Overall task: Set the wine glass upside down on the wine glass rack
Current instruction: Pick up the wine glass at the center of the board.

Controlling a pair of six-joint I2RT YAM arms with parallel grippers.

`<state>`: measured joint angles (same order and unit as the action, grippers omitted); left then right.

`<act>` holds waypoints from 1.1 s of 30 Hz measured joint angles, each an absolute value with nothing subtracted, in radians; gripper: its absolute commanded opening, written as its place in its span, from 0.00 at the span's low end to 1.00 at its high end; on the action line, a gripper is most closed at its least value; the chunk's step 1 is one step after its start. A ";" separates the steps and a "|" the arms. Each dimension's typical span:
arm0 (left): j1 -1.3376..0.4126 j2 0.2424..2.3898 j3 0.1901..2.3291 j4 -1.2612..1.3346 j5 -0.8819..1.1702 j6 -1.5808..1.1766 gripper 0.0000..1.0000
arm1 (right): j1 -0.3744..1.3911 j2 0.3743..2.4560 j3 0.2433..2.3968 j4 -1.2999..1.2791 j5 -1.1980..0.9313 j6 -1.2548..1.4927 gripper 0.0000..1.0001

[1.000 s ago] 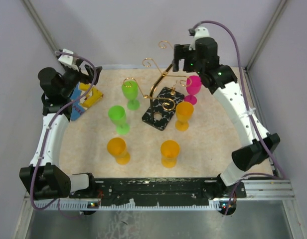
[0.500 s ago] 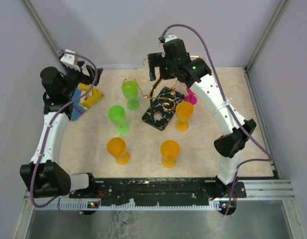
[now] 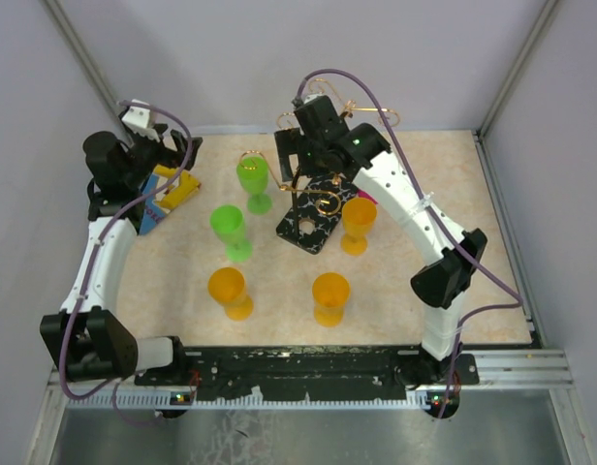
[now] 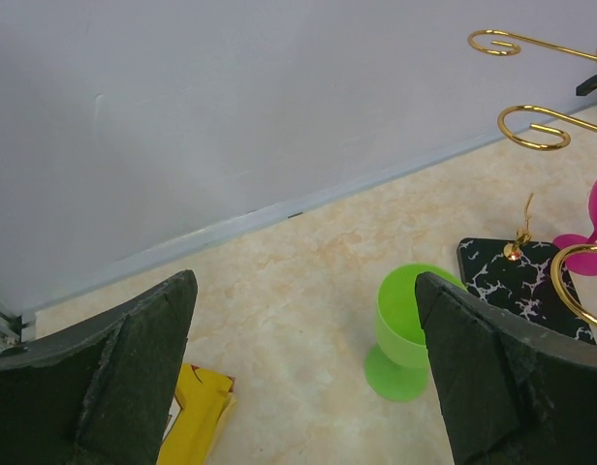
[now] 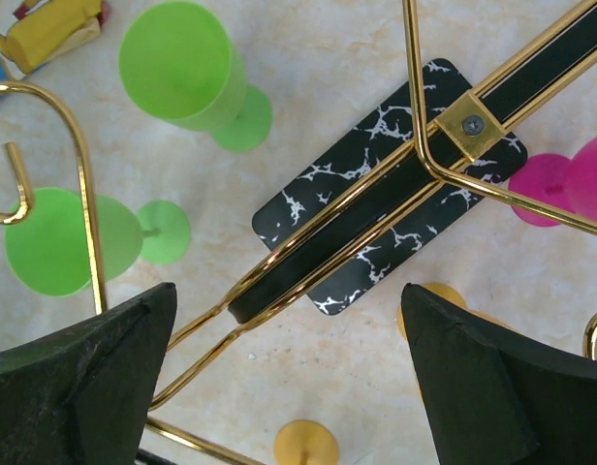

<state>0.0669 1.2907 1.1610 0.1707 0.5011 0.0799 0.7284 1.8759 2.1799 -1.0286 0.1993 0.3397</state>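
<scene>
Top view: we see right gripper (image 3: 291, 160) over rack (image 3: 306, 232). Left gripper (image 3: 174, 152) well left of rack. Pink glass (image 3: 369, 198) upright just right of rack, not hung.

Left wrist: fingers (image 4: 114, 378) spread wide, holding nothing. Green glass (image 4: 403, 325) upright, left of rack base.

Right wrist: fingers (image 5: 85, 378) spread wide, gripping nothing, rack wires beneath. Pink glass just beside base end.

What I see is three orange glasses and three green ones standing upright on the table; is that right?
No: only two are green, the far green glass and the near green glass, as the top view shows. The three orange glasses do stand upright.
</scene>
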 measured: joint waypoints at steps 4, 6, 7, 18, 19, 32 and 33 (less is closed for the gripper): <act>0.067 1.291 1.159 0.171 0.503 0.080 1.00 | 0.730 1.885 2.167 -1.045 0.218 0.342 0.99; 0.067 1.291 1.159 0.171 0.506 0.080 1.00 | 0.730 1.888 2.167 -1.049 0.231 0.342 0.99; 0.067 1.291 1.159 0.171 0.508 0.080 1.00 | 0.731 1.888 2.167 -1.049 0.242 0.341 0.99; 0.067 1.314 1.168 0.175 0.564 0.038 1.00 | 0.706 1.658 1.938 -0.815 0.324 0.254 0.99; 0.067 1.326 1.175 0.175 0.568 0.030 1.00 | 0.689 1.621 1.915 -0.784 0.306 0.255 0.99; 0.035 1.577 1.324 0.054 0.650 0.066 1.00 | 0.584 1.462 1.771 -0.526 0.372 0.082 0.99; 0.020 1.603 1.347 0.024 0.652 0.083 1.00 | 0.584 1.452 1.744 -0.507 0.374 0.071 0.99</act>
<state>0.0204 1.6032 1.3468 0.0238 0.6521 0.0834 0.5842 1.4517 1.7439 -0.5068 0.3740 0.0711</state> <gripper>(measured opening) 0.997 0.992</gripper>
